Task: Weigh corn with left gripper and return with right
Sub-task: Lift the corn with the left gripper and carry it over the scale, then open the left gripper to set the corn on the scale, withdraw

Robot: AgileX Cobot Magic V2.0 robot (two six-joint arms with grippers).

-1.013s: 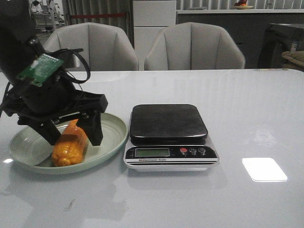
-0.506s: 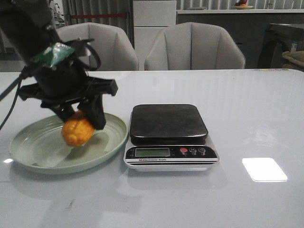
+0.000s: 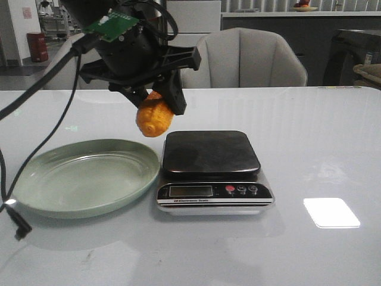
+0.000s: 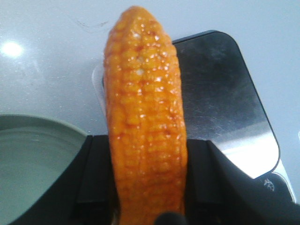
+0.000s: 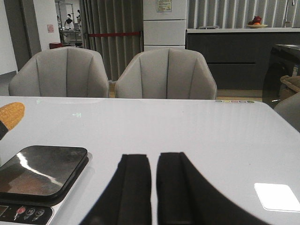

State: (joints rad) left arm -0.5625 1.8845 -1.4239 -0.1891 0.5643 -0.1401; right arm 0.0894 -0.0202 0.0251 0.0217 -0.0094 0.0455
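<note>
Above the worktop [image 3: 321, 137], left pincer [image 3: 156, 102] clamps corn [image 3: 153, 117] short of scale [image 3: 209, 154]; weighing and return outstanding, right pincer [image 5: 153, 180] nearly closed, empty.

Scale [image 3: 211, 170] front panel carries a small printed line under the display [image 3: 190, 190], looks like "Electronic Scale", too blurred to confirm. Display digits unreadable. No other legible text.
</note>
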